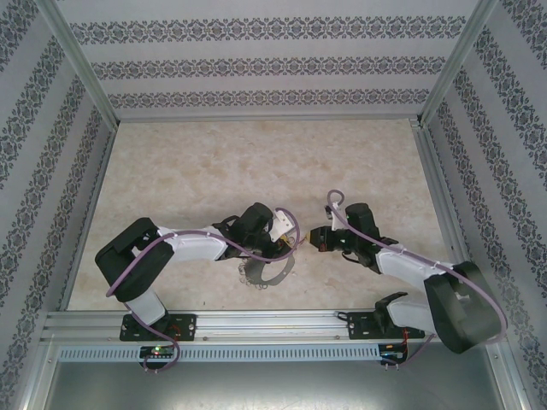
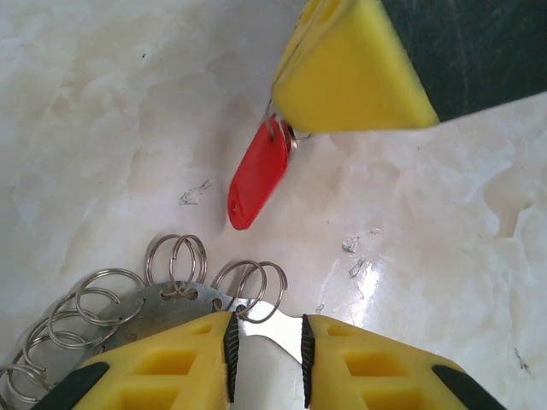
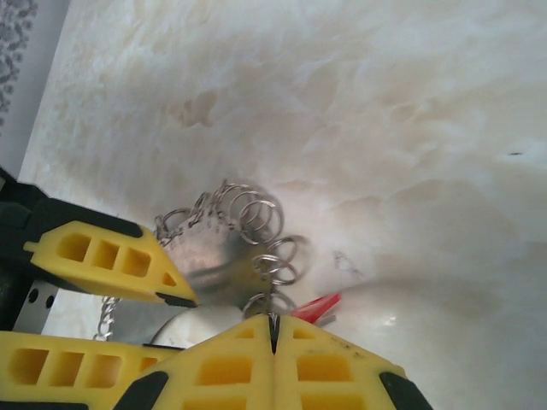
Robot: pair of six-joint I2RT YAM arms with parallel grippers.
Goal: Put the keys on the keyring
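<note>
The keyring (image 2: 162, 303) is a grey metal plate (image 1: 265, 272) edged with wire loops, lying on the table under my left arm. My left gripper (image 2: 267, 329) stands slightly open, its jaws apart, with the plate's edge below the pads. The key (image 2: 259, 175), with its red head, hangs from the tip of my right gripper's fingers (image 2: 350, 77); its blade is hidden. In the right wrist view my right gripper (image 3: 274, 320) is shut, with the key (image 3: 318, 307) poking out to the right and the keyring's loops (image 3: 256, 218) just beyond. The two grippers (image 1: 291, 235) (image 1: 314, 239) nearly meet.
The pale marbled table (image 1: 256, 162) stretches far and wide beyond the grippers. An aluminium rail (image 1: 256, 323) runs along the near edge, with frame posts at the sides and patterned walls all round.
</note>
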